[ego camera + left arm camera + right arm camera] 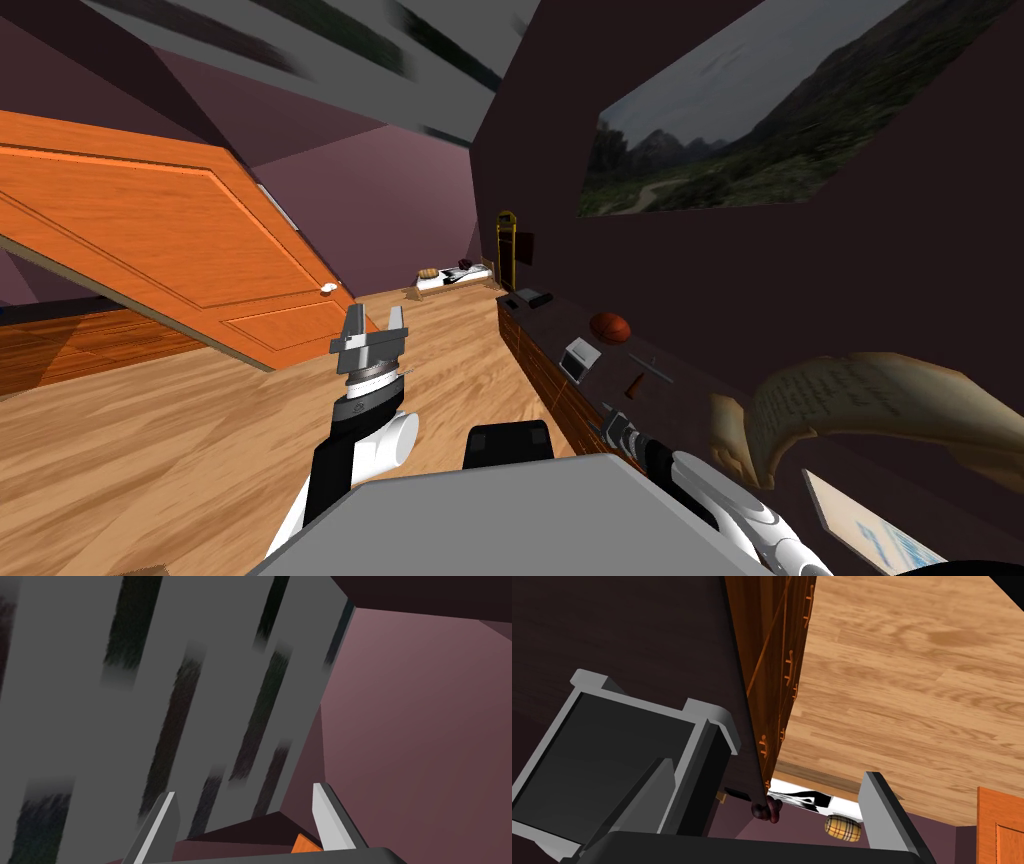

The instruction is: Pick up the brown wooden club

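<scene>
Left gripper (376, 320): dark grey box, two light grey blade fingers (325, 811) with tapered tips. Ribbed silver wrist ring (368, 378) at its 6 o'clock. Left forearm (335, 465): black, with white cylindrical cuff (392, 445) at 3 o'clock. Right forearm (745, 515): white shell, grey ring joint, black bands. Right gripper (766, 768): dark body, grey fingers.
</scene>
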You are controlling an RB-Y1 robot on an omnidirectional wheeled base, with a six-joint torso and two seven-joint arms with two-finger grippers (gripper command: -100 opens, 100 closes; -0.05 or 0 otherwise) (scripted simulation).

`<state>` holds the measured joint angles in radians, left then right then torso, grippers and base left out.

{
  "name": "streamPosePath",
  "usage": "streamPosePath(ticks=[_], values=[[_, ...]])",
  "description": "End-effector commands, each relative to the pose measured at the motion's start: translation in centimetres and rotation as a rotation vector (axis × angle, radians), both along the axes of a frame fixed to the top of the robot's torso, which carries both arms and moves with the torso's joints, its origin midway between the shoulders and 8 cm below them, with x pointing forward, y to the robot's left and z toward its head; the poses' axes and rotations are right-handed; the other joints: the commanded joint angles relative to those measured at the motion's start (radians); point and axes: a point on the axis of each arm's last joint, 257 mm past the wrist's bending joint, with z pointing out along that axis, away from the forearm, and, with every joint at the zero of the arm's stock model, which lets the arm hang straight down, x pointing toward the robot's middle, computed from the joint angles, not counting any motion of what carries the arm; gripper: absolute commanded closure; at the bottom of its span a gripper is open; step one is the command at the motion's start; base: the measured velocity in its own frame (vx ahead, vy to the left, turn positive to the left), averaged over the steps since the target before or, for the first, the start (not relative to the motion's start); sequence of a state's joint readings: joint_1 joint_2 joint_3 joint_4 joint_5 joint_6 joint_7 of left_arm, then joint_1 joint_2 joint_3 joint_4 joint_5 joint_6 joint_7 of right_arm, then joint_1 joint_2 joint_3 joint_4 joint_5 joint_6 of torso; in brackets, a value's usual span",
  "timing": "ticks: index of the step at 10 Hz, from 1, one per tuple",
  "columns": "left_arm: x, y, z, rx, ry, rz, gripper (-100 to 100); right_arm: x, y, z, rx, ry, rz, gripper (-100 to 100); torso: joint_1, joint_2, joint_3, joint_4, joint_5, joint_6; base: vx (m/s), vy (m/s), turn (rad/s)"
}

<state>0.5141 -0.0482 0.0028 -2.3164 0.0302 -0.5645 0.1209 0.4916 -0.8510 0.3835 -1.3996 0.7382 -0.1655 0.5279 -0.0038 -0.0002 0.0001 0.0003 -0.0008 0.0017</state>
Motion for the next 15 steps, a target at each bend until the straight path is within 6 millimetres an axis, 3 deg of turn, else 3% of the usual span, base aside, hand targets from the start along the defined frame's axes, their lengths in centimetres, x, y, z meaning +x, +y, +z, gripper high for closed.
streamPosePath(ticks=[1, 4, 5, 14, 15], values=[[0.0, 0.0, 0.0, 0.0, 0.0, 0.0, 0, 0.0, 0.0, 0.0, 0.0, 0.0, 0.001, -100, 0.0, 0.0, 0.0, 0.0, 0.0, 0.0, 0.0, 0.0, 0.0], [0.0, 0.0, 0.0, 0.0, 0.0, 0.0, 0, 0.0, 0.0, 0.0, 0.0, 0.0, 0.001, -100, 0.001, 0.0, 0.0, 0.0, 0.0, 0.0, 0.003, 0.005, 0.021], [0.0, 0.0, 0.0, 0.0, 0.0, 0.0, 0, -0.5, -1.2, -0.5, -0.052, 0.014, 0.023, -100, 0.001, -0.001, 0.0, 0.0, 0.0, 0.0, 0.014, -0.014, 0.091], [0.0, 0.0, 0.0, 0.0, 0.0, 0.0, 0, -0.5, -1.2, -0.5, -0.052, 0.014, 0.023, -100, 0.002, 0.0, 0.0, 0.0, 0.0, 0.0, 0.001, -0.007, 0.005], [0.0, 0.0, 0.0, 0.0, 0.0, 0.0, 0, -1.0, -2.9, -0.9, -0.126, 0.031, 0.054, -100, 0.001, 0.0, 0.0, 0.0, 0.0, 0.0, 0.009, 0.018, 0.05]])
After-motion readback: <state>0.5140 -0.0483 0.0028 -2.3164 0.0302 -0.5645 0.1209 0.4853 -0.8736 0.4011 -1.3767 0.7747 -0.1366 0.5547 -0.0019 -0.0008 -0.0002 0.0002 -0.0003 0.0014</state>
